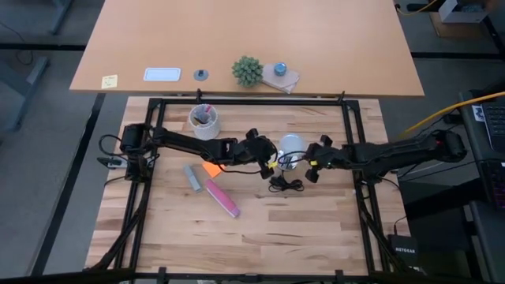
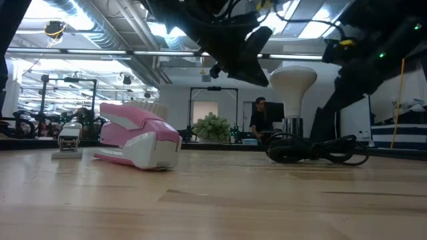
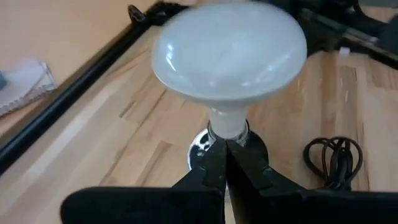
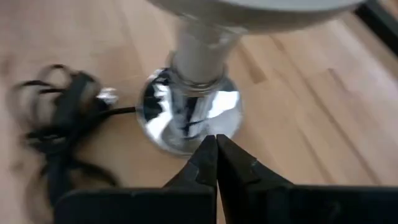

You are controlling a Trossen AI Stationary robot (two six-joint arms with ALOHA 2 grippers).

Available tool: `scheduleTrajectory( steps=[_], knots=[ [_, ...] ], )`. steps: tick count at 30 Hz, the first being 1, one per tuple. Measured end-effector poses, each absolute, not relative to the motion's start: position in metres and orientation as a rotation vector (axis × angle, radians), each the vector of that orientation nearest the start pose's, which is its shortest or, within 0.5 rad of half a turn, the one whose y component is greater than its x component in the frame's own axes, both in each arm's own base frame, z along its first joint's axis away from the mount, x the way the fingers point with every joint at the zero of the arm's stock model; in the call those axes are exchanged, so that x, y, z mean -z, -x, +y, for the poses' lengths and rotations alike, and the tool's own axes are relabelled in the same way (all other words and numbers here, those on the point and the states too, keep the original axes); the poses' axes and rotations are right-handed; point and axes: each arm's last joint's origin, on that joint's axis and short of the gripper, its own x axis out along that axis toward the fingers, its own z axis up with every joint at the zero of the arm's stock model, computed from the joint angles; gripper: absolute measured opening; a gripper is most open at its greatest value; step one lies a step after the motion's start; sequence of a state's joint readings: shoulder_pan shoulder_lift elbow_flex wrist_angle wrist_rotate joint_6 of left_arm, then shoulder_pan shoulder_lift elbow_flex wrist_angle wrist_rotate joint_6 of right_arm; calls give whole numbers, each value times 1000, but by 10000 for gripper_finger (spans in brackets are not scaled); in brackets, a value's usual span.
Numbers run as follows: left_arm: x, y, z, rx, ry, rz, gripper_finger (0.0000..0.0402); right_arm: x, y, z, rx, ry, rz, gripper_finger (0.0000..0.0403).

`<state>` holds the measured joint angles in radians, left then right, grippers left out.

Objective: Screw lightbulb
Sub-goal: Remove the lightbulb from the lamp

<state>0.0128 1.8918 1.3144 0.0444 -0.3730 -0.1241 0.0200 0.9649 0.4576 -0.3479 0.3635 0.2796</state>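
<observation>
While the white frosted mushroom-shaped lightbulb (image 3: pixel 230 53) stands in the shiny round metal socket (image 4: pixel 189 115), both flanking grippers, left gripper (image 3: pixel 225 155) and right gripper (image 4: pixel 216 152), are pressed together empty, so a nudge could tip it.

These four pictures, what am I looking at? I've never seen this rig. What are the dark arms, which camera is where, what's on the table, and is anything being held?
Two robot arms work at a wooden table. One picture looks straight down, one looks level across the tabletop, and one camera sits on each wrist. The left gripper and right gripper meet mid-table, both shut and holding nothing. Between them the white lightbulb stands upright in a shiny metal socket, with its black cord coiled beside it. Also on the table: a pink stapler, a small grey object, something orange, and a white cup of pens.
</observation>
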Motion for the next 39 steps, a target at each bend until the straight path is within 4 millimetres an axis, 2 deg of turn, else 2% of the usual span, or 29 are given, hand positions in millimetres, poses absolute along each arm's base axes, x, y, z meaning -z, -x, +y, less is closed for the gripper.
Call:
scheduleTrajectory(
  steps=[9, 18, 27, 39],
  knots=[
    [-244, -418, 23, -447, -14, 430, 0, -215, -152, -2, 229, -216, 607, 3],
    [-250, -417, 49, -505, -21, 384, 0, -241, -135, -2, 199, -239, 378, 3],
    [-237, -426, 70, -506, -34, 332, 0, -239, -147, -4, 247, -177, 371, 3],
    [-234, -428, 66, -422, -5, 343, 0, -226, -160, -4, 283, -155, 455, 3]
  ],
)
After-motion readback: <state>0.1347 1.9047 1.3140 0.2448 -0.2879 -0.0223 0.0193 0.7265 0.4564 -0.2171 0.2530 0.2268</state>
